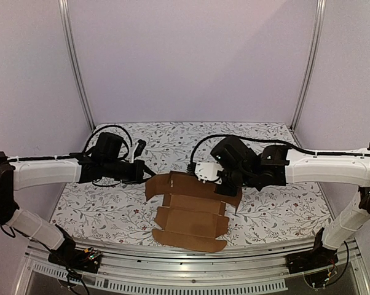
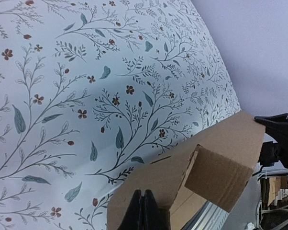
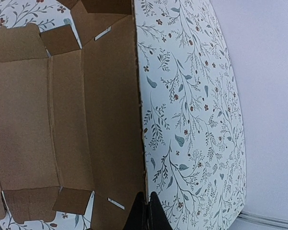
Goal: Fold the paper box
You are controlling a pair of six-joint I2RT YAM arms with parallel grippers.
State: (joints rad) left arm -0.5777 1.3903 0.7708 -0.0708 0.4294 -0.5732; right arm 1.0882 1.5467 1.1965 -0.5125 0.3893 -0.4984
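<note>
- The paper box lies as a flat brown cut-out sheet on the table, near the front edge and between the two arms.
- The table is covered with a white cloth printed with leaves and small flowers.
- The sheet's near panels and side flaps rest flat on the cloth. Its far long panel looks tilted up.
- The left gripper sits at the far left corner of the sheet. Its fingers are pressed together with no gap, and their tips show in front of the cardboard face.
- I cannot tell whether those tips touch the cardboard.
- A small side flap stands folded up from the sheet just beyond the left fingertips.
- The right gripper is at the far right end of the same panel. Its fingers are also closed tight, with the tips right at the sheet's long outer edge.
- In the right wrist view, the creases and notched end flaps spread away to the left of that edge.
</note>
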